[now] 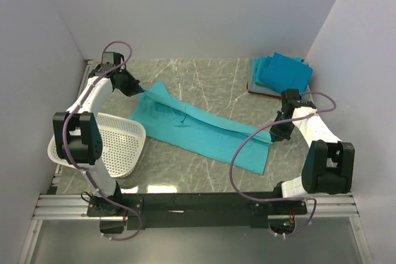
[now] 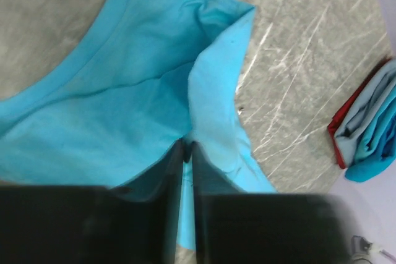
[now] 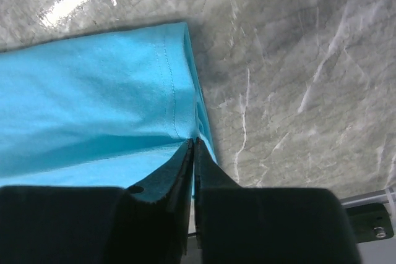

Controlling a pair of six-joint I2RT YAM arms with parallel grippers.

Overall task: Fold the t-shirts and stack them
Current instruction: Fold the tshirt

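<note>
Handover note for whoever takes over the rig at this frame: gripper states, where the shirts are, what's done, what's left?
Left gripper: shut on the far-left end of the teal t-shirt.
Right gripper: shut on its hemmed near-right end.
The shirt lies stretched diagonally across the table, not yet folded compact.
Folded stack in the far-right corner: teal on top, pale grey-blue and red beneath.
White basket sits by the left arm.
Done: the stacked shirts. Left: fold this one and add it to the stack.
</note>
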